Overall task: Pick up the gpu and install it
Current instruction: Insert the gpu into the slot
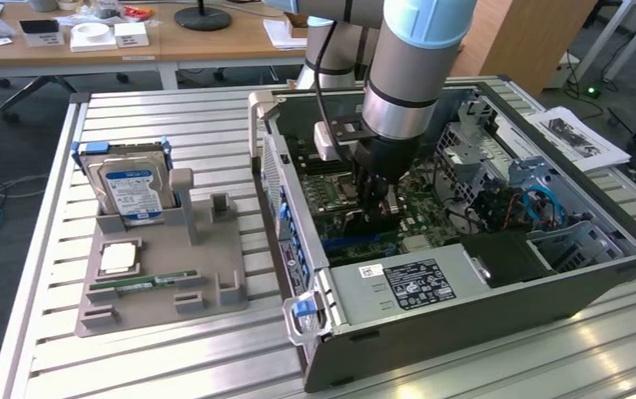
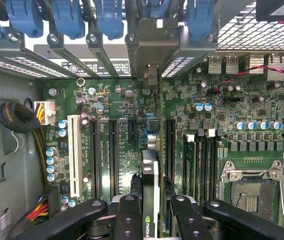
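My tool (image 2: 150,202) grips the gpu (image 2: 149,167) edge-on above the motherboard (image 2: 117,145) inside the case (image 1: 495,278), apparently over a slot.

A silver slatted aluminium table (image 1: 184,366) carries an open dark metal computer case (image 1: 495,307) around the pincer (image 1: 376,208). A grey plastic parts holder (image 1: 145,312) lies well apart from the pincer, toward the exterior view's left. A printed paper sheet (image 1: 579,137) lies toward that view's right.
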Controlling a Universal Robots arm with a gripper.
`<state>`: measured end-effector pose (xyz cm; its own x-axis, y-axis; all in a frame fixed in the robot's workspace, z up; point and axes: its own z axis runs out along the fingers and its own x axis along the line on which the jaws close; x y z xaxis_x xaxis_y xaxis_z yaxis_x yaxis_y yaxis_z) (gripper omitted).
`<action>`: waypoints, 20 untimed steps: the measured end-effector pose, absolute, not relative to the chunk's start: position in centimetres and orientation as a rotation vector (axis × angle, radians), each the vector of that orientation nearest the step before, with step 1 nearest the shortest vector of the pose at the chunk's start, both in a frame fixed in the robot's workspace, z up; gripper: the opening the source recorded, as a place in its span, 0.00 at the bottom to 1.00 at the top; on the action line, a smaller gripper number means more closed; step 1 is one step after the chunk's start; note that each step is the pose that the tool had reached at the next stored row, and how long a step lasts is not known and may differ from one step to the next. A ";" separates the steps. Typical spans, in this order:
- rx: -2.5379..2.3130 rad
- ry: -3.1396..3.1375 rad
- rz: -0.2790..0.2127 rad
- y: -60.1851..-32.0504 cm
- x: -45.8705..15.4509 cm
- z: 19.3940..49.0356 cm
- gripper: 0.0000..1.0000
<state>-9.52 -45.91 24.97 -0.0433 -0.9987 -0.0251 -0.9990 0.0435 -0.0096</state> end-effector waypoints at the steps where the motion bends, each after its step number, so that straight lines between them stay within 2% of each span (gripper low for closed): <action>1: -2.156 2.251 0.016 -45.9 -9.5 25.0 0.27; 20: -2.150 2.260 0.010 -45.9 -9.5 24.9 0.27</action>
